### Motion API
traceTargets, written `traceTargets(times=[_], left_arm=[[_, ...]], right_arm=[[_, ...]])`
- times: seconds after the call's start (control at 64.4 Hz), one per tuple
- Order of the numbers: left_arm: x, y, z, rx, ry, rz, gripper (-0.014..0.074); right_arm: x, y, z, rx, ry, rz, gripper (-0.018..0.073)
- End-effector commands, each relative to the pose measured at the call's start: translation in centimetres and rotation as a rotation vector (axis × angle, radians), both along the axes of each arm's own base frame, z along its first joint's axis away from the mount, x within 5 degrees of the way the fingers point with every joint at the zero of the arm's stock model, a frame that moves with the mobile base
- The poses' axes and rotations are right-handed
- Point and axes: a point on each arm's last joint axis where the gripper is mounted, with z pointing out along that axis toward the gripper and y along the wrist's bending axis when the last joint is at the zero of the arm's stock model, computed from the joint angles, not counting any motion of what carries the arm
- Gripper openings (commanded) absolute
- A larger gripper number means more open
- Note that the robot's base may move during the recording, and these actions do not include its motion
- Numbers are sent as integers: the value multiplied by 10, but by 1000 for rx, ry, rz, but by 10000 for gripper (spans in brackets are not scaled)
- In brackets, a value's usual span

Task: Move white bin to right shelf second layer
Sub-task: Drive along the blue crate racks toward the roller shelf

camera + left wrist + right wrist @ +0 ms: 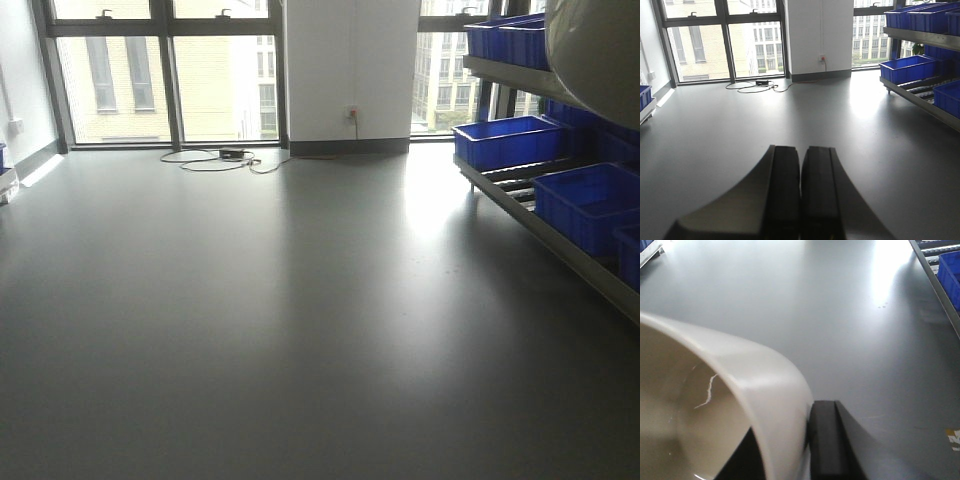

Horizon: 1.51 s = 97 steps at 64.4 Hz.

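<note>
Carrying: right hand (790, 450) is clamping the bin (755, 375) wall, left hand (801, 190) closed, empty; next, approaching the shelf (527, 180).

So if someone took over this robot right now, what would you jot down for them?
Left gripper: shut, holding nothing.
Right gripper: shut on the wall of the white bin, which is held in the air.
Right shelf second layer: off to the right, blue crates on it, a bare roller gap between them.
Done: bin picked up.
Left: carry it over, probably set it in that gap, let go.
</note>
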Motion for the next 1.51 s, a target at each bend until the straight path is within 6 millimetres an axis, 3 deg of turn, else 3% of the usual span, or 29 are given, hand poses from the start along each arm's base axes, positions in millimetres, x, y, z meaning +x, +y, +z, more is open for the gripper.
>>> traceTargets(times=[0.0,1.49], left_arm=[[0,0,-4,-17,-60,3,85],[0,0,-4,-17,-60,3,85]], right_arm=[[2,0,18,24,-119,-2,49],[2,0,18,24,-118,-2,49]])
